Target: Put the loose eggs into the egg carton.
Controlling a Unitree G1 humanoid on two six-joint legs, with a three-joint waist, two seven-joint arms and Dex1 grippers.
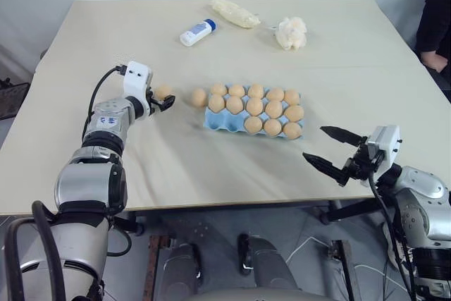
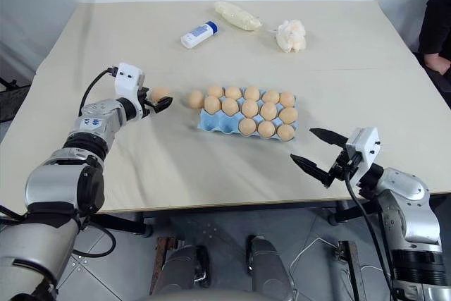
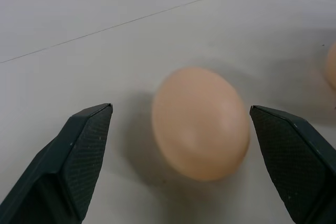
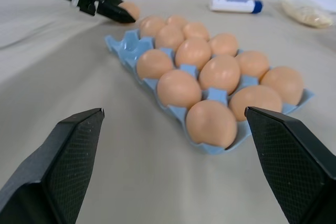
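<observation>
Eggs still loose on the table number two: one egg (image 1: 163, 91) lies at the tips of the left gripper (image 1: 165, 100), and a second loose egg (image 1: 199, 96) rests just beside the left end of the egg carton (image 1: 215, 122), apart from the first. In the left wrist view the egg (image 3: 201, 123) sits on the bare tabletop between the two black fingers (image 3: 79, 156), which stand wide on either side with a clear gap to the shell — spread, gripping nothing. The light blue carton lies near the middle of the table (image 1: 84, 40), its cups mostly filled with tan-orange eggs; the two cups at its near left end are bare. The right gripper (image 1: 331, 149) hangs at the near right edge of the table, well apart from the carton, its fingers parted and empty — the right wrist view looks between them toward the carton (image 4: 126, 51) and its eggs. At the far side of the table lie a white bottle (image 1: 197, 32) with a blue cap, a pale bag (image 1: 235, 13) and a lumpy cream wad (image 1: 291, 32). A person's dark sleeve (image 1: 435, 22) shows at the right edge
</observation>
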